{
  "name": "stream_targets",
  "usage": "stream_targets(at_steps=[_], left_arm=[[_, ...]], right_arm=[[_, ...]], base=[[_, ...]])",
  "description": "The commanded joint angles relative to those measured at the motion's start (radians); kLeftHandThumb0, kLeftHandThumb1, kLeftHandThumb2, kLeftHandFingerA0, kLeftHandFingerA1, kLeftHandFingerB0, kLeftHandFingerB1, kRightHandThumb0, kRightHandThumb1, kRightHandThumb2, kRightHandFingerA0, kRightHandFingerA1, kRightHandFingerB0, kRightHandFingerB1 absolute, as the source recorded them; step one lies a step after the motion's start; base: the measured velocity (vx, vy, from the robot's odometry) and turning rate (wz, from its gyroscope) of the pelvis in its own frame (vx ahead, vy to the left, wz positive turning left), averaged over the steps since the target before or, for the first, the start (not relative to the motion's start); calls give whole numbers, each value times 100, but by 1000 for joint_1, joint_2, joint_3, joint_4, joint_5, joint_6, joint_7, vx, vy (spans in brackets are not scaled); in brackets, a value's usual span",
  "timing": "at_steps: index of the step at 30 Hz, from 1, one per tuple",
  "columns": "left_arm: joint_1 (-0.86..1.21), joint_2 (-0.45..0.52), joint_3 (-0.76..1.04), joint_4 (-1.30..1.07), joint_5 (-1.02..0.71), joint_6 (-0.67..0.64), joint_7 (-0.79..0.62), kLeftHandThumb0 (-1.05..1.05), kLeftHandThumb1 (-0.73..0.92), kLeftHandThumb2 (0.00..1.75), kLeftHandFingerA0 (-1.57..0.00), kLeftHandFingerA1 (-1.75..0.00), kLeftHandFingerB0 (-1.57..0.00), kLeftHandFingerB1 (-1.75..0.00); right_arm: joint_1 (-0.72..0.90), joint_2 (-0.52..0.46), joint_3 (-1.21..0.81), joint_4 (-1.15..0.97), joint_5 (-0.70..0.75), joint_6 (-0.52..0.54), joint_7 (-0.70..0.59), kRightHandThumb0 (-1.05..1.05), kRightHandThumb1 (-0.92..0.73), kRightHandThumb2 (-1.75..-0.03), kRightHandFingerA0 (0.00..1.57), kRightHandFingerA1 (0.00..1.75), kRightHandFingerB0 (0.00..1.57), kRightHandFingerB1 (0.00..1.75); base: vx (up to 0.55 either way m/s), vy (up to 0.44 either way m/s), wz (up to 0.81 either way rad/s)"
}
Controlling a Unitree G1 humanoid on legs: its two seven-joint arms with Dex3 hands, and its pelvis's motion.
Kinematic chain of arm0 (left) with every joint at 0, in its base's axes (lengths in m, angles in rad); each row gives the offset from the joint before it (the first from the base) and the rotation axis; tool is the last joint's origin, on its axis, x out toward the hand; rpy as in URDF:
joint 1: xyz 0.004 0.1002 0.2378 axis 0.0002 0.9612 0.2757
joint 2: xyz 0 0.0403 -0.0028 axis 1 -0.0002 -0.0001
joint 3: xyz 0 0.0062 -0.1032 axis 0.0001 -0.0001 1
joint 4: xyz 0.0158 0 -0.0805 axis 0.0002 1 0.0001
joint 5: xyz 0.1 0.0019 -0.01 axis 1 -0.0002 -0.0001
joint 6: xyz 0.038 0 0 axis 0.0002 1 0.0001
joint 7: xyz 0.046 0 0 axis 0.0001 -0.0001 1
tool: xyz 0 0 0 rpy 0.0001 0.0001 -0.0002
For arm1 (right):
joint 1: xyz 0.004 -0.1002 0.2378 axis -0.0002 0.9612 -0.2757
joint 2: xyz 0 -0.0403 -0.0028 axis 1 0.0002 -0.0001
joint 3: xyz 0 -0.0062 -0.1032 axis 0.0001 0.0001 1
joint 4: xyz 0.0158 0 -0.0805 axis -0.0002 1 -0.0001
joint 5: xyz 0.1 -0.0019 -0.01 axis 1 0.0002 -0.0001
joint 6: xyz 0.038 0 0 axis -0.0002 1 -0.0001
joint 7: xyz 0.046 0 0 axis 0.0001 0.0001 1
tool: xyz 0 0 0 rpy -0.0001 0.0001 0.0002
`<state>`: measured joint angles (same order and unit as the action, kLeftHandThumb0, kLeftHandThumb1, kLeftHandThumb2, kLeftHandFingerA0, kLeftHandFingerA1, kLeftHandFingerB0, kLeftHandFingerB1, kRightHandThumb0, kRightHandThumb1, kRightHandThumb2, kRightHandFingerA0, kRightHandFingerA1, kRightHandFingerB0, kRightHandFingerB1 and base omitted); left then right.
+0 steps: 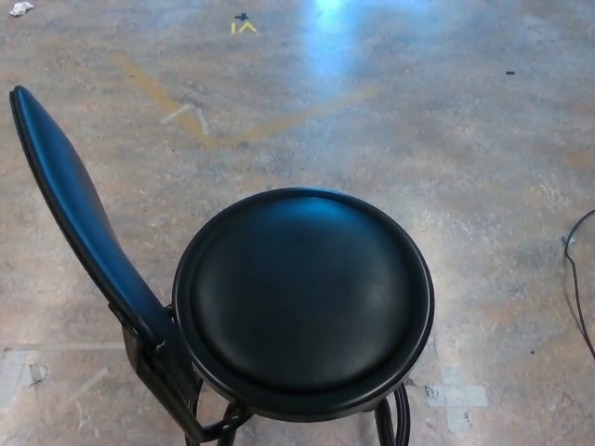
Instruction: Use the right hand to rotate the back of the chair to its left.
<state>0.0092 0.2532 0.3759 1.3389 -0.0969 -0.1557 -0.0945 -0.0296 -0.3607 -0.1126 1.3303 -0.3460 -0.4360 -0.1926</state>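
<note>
A black chair stands in the middle of the head view, with a round padded seat (302, 299) on a dark metal frame. Its narrow black backrest (74, 209) rises at the seat's left side, seen almost edge-on and leaning toward the upper left. A metal bracket (158, 367) joins the backrest to the seat at the lower left. Neither of my hands shows in the picture.
The floor is mottled brown concrete with faded yellow lines (200, 121) and a small yellow mark (242, 25) at the back. White tape marks lie at the lower right (456, 395) and lower left (19, 372). A thin black cable (576, 279) loops along the right edge.
</note>
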Motion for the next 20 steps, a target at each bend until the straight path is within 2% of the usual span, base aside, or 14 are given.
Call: stream_targets(at_steps=[1, 5, 6, 11, 12, 13, 14, 18, 19, 20], left_arm=[[6, 2, -8, 5, 8, -2, 3, -63, 78, 64, -48, -44, -45, -38], [8, -2, 2, 3, -4, -5, 12, -62, 76, 63, -51, -47, -49, -40], [7, 0, -1, 4, -1, -1, 9, -63, 78, 64, -48, -43, -43, -37], [8, 4, -16, 5, 11, -2, -2, -63, 79, 64, -45, -44, -41, -37], [9, 4, -22, 4, 16, -5, -3, -63, 82, 64, -44, -44, -42, -37], [10, 4, -31, 4, 23, -9, -5, -63, 82, 64, -44, -44, -42, -37], [9, 3, -26, 4, 16, -9, -2, -63, 79, 64, -47, -46, -44, -38], [5, 4, -26, 4, 11, -8, -1, -63, 79, 64, -47, -46, -44, -38], [5, 2, -20, 4, 5, -9, 3, -61, 76, 63, -52, -48, -45, -39], [6, 0, -13, 3, -2, -11, 8, -61, 76, 63, -52, -48, -45, -39]], right_arm=[[-9, 12, -10, 4, 51, 14, 12, -103, -82, -117, 0, 8, 0, 3], [-14, 15, -6, 5, 53, 13, 5, -100, -79, -116, 0, 10, 0, 5], [-16, 15, -5, 5, 56, 16, 12, -105, -80, -117, 0, 6, 0, 2], [-19, 15, -4, 5, 67, 25, 26, -105, -79, -117, 0, 6, 0, 2], [-19, 16, -10, 5, 76, 25, 33, -91, -68, -111, 0, 17, 0, 13], [-19, 17, -17, 6, 87, 24, 42, -91, -68, -111, 0, 17, 0, 13], [-19, 17, -16, 5, 88, 23, 42, -92, -87, -66, 0, 23, 0, 10], [-21, 17, -14, 4, 91, 23, 41, -92, -87, -66, 0, 23, 0, 10], [-21, 16, -12, 4, 90, 24, 41, -99, -75, -113, 2, 12, 0, 5], [-21, 14, -10, 4, 89, 25, 41, -99, -75, -113, 2, 12, 0, 5]], base=[[0, 0, 0], [0, 0, 0], [0, 0, 0], [0, 0, 0], [0, 0, 0], [0, 0, 0], [0, 0, 0], [0, 0, 0], [0, 0, 0], [0, 0, 0]])
